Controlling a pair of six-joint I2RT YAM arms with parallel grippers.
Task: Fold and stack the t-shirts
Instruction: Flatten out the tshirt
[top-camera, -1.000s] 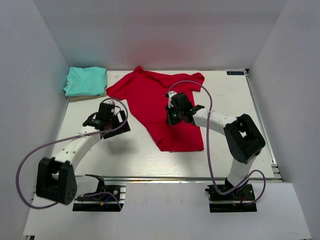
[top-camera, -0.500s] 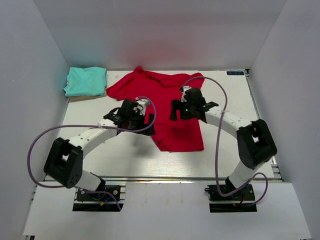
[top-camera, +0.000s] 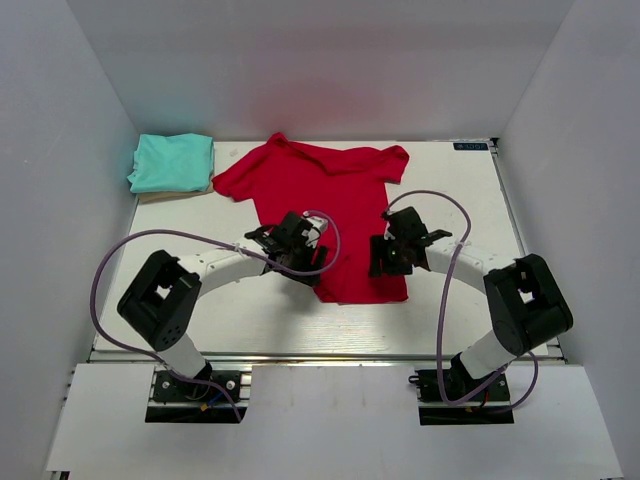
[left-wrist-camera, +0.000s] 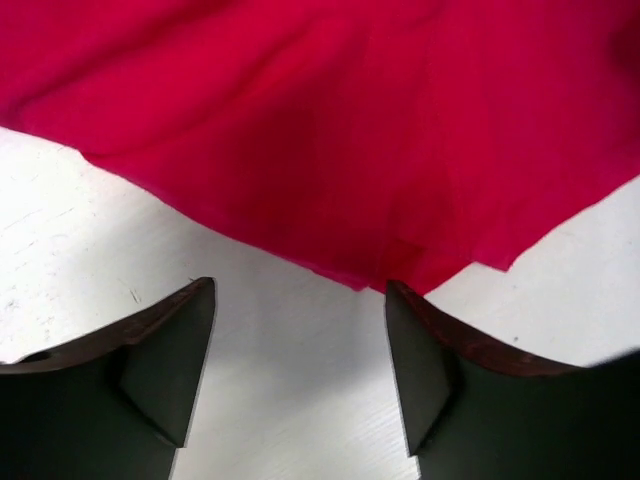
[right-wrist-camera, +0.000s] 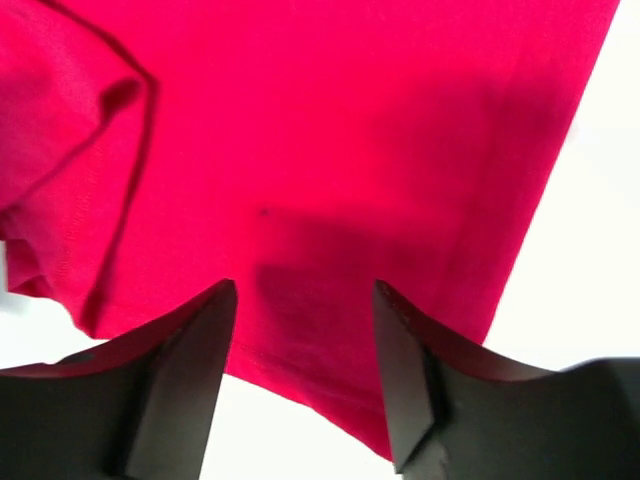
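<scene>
Tabletop (top-camera: 470, 200) bears red t-shirt (top-camera: 330, 195); left hand (left-wrist-camera: 300, 292) and right hand (right-wrist-camera: 305, 290), both parted, over its hem.

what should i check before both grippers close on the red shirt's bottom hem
1. Left gripper open: ok, jaws apart, nothing held.
2. Right gripper open: ok, jaws apart, nothing held.
3. Left gripper at the red t-shirt hem: ok, the edge lies between its jaws in the wrist view.
4. Right gripper at the hem: ok, over the cloth near its right edge.
5. Contact with the cloth: cannot tell.
6. Teal t-shirt out of the way: ok, folded at the table far left corner.
</scene>
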